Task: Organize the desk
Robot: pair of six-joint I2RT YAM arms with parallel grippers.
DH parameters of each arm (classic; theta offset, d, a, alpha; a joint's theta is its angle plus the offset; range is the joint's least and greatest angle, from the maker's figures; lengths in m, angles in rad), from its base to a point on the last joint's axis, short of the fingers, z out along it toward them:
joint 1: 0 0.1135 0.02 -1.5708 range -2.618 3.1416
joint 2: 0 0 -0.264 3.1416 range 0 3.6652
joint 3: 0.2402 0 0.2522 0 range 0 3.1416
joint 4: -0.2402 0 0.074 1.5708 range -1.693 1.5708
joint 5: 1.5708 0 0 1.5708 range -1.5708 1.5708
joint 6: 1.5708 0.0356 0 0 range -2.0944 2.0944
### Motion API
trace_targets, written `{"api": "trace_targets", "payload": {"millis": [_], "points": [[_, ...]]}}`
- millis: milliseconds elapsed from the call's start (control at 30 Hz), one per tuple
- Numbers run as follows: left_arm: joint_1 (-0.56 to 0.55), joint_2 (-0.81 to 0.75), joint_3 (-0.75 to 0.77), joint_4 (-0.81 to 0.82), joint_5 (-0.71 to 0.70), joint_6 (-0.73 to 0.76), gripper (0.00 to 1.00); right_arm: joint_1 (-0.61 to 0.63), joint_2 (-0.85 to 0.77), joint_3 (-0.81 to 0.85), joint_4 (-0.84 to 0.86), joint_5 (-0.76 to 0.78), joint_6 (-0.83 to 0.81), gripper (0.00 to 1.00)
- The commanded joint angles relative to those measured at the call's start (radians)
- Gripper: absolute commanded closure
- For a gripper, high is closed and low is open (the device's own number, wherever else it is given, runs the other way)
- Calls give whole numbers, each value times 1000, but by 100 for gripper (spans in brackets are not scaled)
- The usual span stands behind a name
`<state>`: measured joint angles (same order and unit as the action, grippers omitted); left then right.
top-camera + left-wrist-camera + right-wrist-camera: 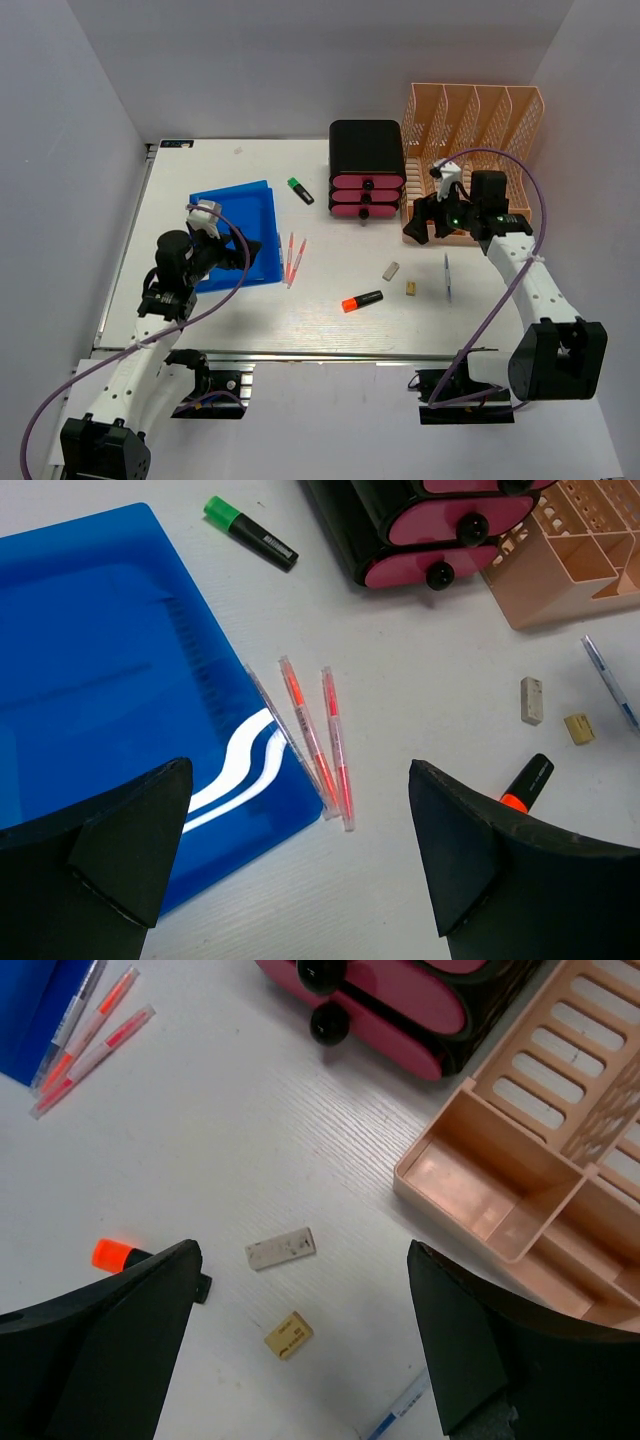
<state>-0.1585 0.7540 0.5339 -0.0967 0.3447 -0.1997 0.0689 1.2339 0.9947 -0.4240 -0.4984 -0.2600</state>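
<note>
The white desk (330,335) carries scattered stationery. A blue folder (238,232) lies at the left, with two red pens (293,258) beside its right edge. An orange highlighter (362,300), a grey eraser (391,270), a yellow eraser (411,288) and a blue pen (447,276) lie at centre right. A green highlighter (300,190) lies farther back. My left gripper (238,252) is open and empty above the folder's near right corner (130,680). My right gripper (425,222) is open and empty above the erasers (281,1248), beside the peach rack.
A black drawer unit with pink drawer fronts (367,170) stands at the back centre. A peach lattice file rack (475,125) stands to its right, and its low front tray shows in the right wrist view (470,1175). A metal rail (300,356) runs along the near edge.
</note>
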Motion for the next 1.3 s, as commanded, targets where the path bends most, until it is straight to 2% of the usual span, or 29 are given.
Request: {"api": "trace_targets", "payload": {"millis": [0, 67, 100, 167, 200, 233, 267, 300, 333, 400, 467, 667, 867, 1267], "points": [[4, 4, 8, 15, 14, 2, 2, 9, 42, 53, 19, -64, 14, 11], [4, 14, 9, 17, 19, 2, 2, 20, 77, 58, 103, -91, 80, 11], [4, 18, 11, 15, 22, 5, 2, 23, 94, 68, 128, -98, 134, 34], [4, 30, 12, 14, 28, 5, 2, 49, 162, 129, 166, -101, 195, 62], [4, 30, 12, 12, 27, 8, 2, 57, 183, 151, 178, -101, 250, 73], [4, 30, 12, 12, 24, 8, 2, 66, 205, 174, 186, -103, 293, 74], [4, 31, 12, 12, 20, 9, 2, 87, 237, 205, 217, -109, 327, 74], [4, 31, 11, 12, 19, 9, 2, 97, 251, 217, 231, -111, 387, 59], [4, 31, 11, 12, 19, 8, 2, 104, 263, 226, 249, -106, 416, 50], [4, 36, 12, 12, 19, 8, 2, 132, 294, 243, 313, -89, 517, 41], [4, 36, 9, 14, 19, 9, 2, 143, 334, 262, 362, -62, 583, 36], [4, 48, 9, 12, 19, 8, 2, 175, 452, 328, 379, -22, 755, 34], [4, 54, 8, 15, 19, 8, 2, 193, 503, 375, 380, 53, 789, 36], [4, 51, 9, 17, 19, 8, 2, 207, 521, 341, 442, 121, 864, 39]]}}
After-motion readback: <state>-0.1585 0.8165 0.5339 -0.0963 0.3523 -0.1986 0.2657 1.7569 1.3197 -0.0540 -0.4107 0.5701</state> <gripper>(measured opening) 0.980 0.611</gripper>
